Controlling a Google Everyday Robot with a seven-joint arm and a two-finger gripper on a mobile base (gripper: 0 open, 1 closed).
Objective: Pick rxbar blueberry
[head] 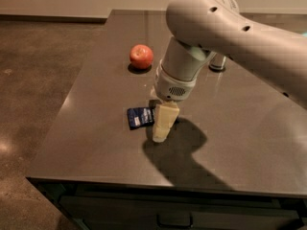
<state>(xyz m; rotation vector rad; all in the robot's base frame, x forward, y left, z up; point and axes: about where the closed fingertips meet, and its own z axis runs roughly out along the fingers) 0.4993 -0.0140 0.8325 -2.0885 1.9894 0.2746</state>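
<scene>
The rxbar blueberry (139,117) is a flat dark blue wrapper with white print, lying on the dark table (96,128) left of centre. My gripper (161,131) points down over its right half, with the cream finger (163,122) reaching the table surface beside the wrapper's right end, which it partly hides. The big pale arm comes in from the upper right above it.
A red apple (141,56) sits on the table behind the wrapper. The base of a silver drink can (218,63) shows behind the arm. The table's front edge (158,182) is close below; brown floor lies to the left.
</scene>
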